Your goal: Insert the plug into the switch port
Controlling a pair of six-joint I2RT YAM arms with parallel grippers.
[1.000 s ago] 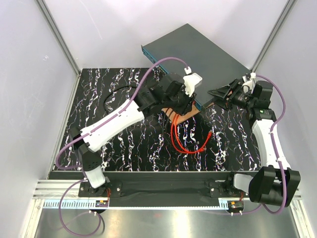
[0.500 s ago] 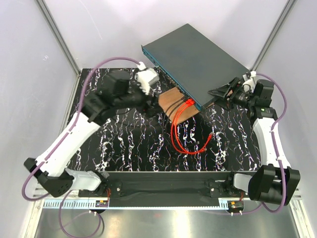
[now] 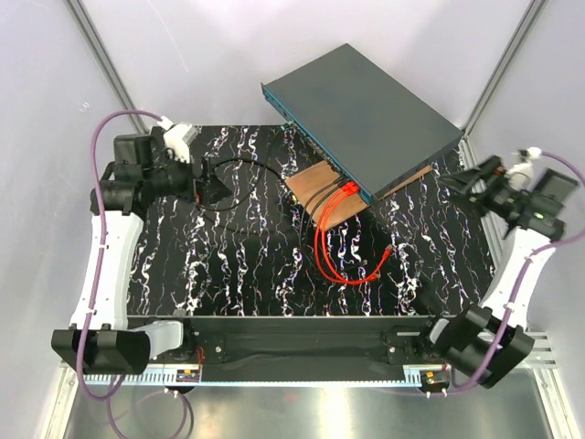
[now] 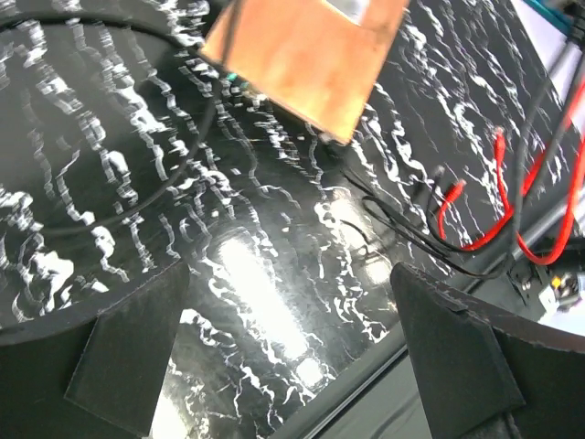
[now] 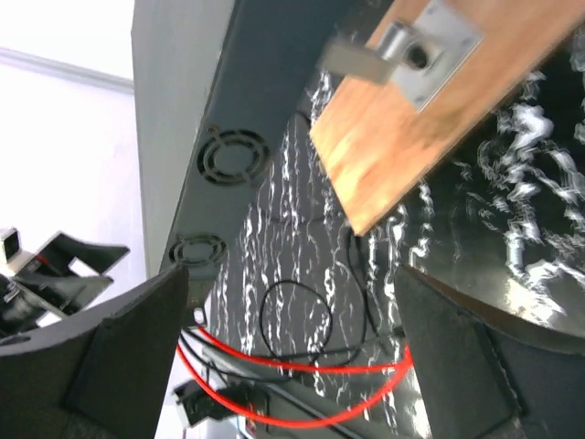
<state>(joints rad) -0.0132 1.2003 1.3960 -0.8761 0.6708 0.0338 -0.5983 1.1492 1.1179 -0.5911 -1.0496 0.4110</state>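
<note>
The dark-grey switch (image 3: 366, 105) lies at the back, its teal front face with the row of switch ports (image 3: 315, 142) turned toward the left front. Red cable (image 3: 329, 261) loops on the mat, and the plug (image 3: 350, 189) sits at the teal face near its right end; how deep it sits I cannot tell. Another red end (image 3: 388, 249) lies loose on the mat, also seen as a red end (image 4: 499, 142) in the left wrist view. My left gripper (image 3: 206, 183) hangs open at the far left, holding nothing. At the far right, my right gripper (image 3: 462, 180) is open and holds nothing.
A brown wooden board (image 3: 320, 187) lies under the switch's front corner, and shows as the board (image 4: 302, 55) and the board (image 5: 430, 119) in the wrist views. A thin black cable (image 3: 239, 165) curls on the marbled mat (image 3: 238, 265). Fan vents (image 5: 228, 155) mark the switch's side.
Both arms have pulled away from the switch: the left swung far to the left, the right drew back to the right. Both grippers opened wide.
</note>
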